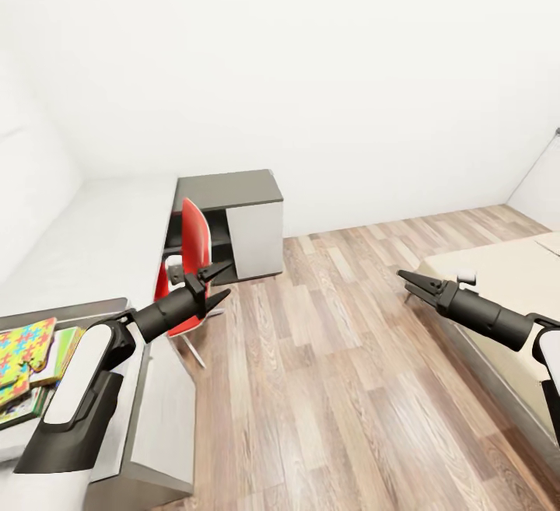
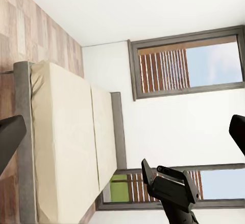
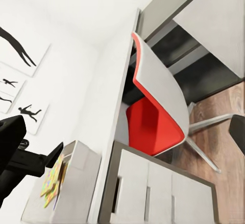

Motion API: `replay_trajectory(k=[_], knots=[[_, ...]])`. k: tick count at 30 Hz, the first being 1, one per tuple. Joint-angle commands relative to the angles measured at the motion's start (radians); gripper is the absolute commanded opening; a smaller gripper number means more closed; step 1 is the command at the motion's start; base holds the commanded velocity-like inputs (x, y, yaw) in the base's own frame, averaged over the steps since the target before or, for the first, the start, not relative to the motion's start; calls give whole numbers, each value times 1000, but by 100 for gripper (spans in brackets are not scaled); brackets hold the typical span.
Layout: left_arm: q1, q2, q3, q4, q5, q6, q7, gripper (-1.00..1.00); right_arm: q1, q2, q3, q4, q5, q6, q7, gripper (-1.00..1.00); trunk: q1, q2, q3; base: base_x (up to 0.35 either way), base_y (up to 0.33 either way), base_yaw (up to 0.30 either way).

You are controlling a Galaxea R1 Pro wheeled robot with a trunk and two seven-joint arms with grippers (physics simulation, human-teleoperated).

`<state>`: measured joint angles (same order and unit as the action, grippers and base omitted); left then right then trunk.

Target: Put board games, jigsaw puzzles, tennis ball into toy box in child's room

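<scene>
The robot stands on the wood floor (image 1: 334, 386) between worktop and bed, and by the look of it this is a transit step: nothing is in hand and both arms hang out in front over bare planks. The toy box (image 1: 93, 310) sits at the near end of the long pale worktop (image 1: 101, 231), against the wall-side edge, and a jigsaw puzzle (image 1: 23, 348) lies in it with colourful printed boxes, probably board games, packed beside and under it. So part of the job looks done, and the bed (image 1: 505, 278) is the likely next call: the robot needs to turn and roll toward it, then reach over the mattress for whatever game boxes remain, though no game box can be made out on the visible corner of the mattress. The left pincer (image 1: 210, 279) is spread wide, fingers apart, gripping nothing, hovering in front of the red chair (image 1: 193, 250) tucked at the worktop's edge. The right pincer (image 1: 410, 279) is spread just as wide, its fingers far apart, empty too, touching nothing, poised just off the foot corner of the bed.
</scene>
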<state>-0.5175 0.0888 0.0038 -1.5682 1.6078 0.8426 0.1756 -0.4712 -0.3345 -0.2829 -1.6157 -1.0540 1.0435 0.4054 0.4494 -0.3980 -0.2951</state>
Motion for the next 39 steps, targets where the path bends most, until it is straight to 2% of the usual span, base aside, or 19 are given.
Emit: replay_trajectory(k=[1, 16, 21, 39], knots=[[-1, 0, 0, -1, 11, 3, 10, 100, -1, 0, -1, 0, 9, 4, 10, 100, 1, -2, -2, 0, -275, -8], [-1, -1, 1, 4, 10, 3, 11, 100, -3, 0, 4, 1, 11, 4, -10, 100, 1, -2, 0, 0, -235, -14], [-1, -1, 1, 8, 9, 3, 11, 100, -6, 0, 21, 2, 11, 4, -48, 100, 1, -2, 4, 0, -53, -116], [-1, -1, 1, 11, 5, 3, 11, 100, -9, 1, 44, 2, 12, 4, -77, 100, 1, -2, 28, 0, -10, -155]])
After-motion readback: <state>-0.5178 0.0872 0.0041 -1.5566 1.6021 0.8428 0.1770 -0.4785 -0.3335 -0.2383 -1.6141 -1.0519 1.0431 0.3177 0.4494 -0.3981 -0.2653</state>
